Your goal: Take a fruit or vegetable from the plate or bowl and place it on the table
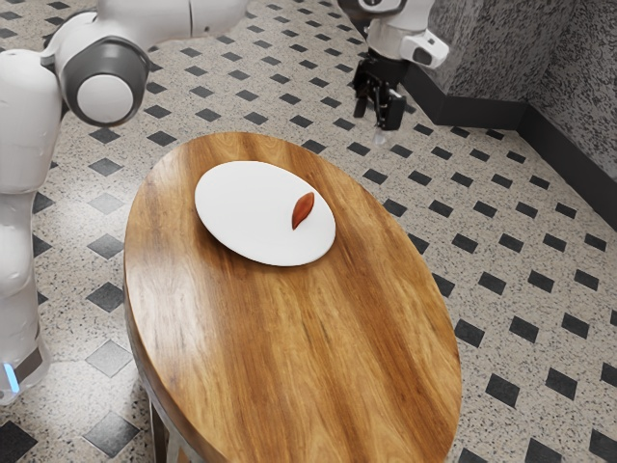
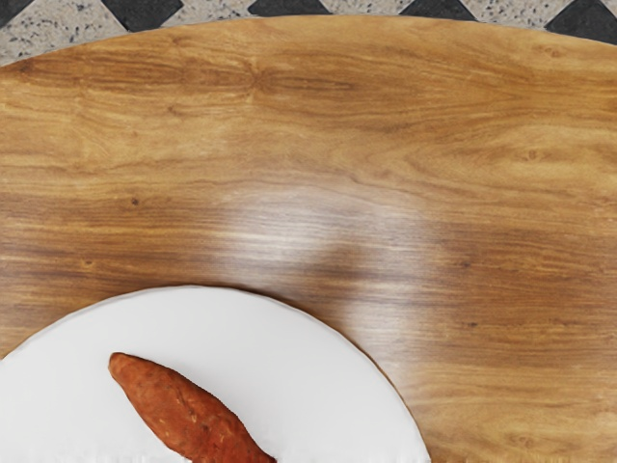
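Observation:
My black gripper [image 1: 375, 117] hangs high at the exterior view's upper right, with its fingers open and a gap between them. Well below it, a reddish-brown sweet potato [image 1: 304, 210] lies on the white plate [image 1: 241, 207], close to the plate's rim. From the hand's camera, the sweet potato [image 2: 188, 413] is seen slanting across the white plate [image 2: 280, 352], its lower end cut off by the picture's edge. Nothing is held, and the gripper touches neither the plate nor the sweet potato.
The oval wooden table [image 1: 318, 357] carries the plate near its far end in the exterior view. Bare wood [image 2: 337, 145] lies beside the plate, out to the table's curved edge. A dark baseboard [image 1: 482, 110] and grey wall stand beyond the table.

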`<state>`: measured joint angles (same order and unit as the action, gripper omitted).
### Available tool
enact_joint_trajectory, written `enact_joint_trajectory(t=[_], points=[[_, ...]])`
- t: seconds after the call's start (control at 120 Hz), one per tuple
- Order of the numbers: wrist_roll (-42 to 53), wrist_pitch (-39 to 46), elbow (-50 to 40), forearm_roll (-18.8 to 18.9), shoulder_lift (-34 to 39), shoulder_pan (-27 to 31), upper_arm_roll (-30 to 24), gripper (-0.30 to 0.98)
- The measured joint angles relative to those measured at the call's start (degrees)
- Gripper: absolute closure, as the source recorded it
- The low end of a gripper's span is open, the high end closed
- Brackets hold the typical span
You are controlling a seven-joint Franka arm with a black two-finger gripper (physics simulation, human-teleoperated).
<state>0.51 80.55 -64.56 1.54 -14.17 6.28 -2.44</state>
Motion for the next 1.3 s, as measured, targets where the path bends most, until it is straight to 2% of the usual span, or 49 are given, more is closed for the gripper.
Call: enact_joint_trajectory(t=[0.183, 0.475, 0.792, 1.3], points=[[-3.9, -2.1, -0.7, -2.2, -0.5, 3.6, 0.1, 0.00], [-9.0, -0.5, -13.3, -4.1, -1.0, 7.8, 0.1, 0.00], [-12.4, 3.4, -21.4, -4.9, -0.3, 9.8, 0.3, 0.00], [-15.5, 5.9, -24.4, -5.5, 0.0, 10.8, -0.4, 0.00]])
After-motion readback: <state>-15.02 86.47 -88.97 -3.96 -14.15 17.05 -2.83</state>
